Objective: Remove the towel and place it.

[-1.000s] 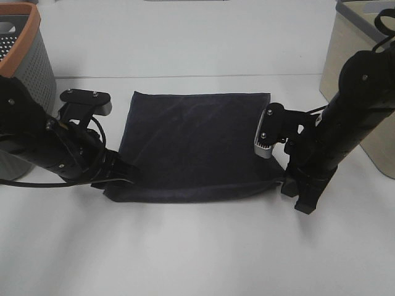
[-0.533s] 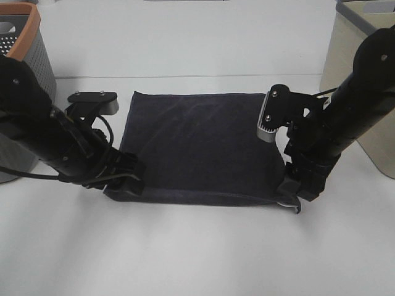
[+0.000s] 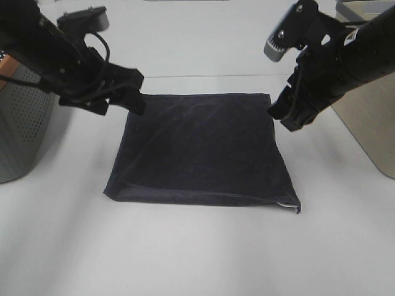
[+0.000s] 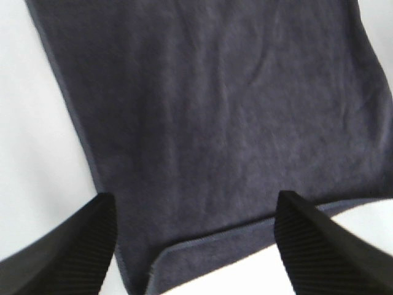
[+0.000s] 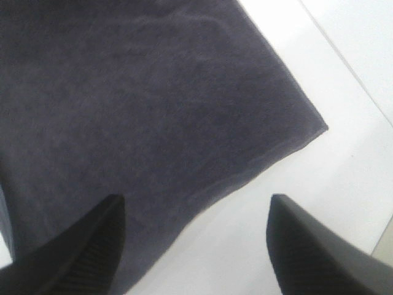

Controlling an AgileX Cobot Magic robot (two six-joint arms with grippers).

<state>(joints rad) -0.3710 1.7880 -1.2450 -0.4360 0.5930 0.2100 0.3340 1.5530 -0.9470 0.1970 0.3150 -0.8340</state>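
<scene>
Only from above, towel's [image 3: 200,151] lifted near corner.

We see both arms raised off the surface, left arm at 10 o'clock in the overhead view, right arm at 2 o'clock. Left gripper [image 3: 126,92] points inward toward 3 o'clock, its wrist camera block sitting above it. Right gripper [image 3: 290,114] points down toward 7 o'clock, wrist bent, camera block at top. In the wrist views both grippers' jaws stand wide apart, nothing between them: left fingertips [image 4: 73,246], right fingertips [image 5: 307,246]. Both sets of fingers are black and ribbed.
</scene>
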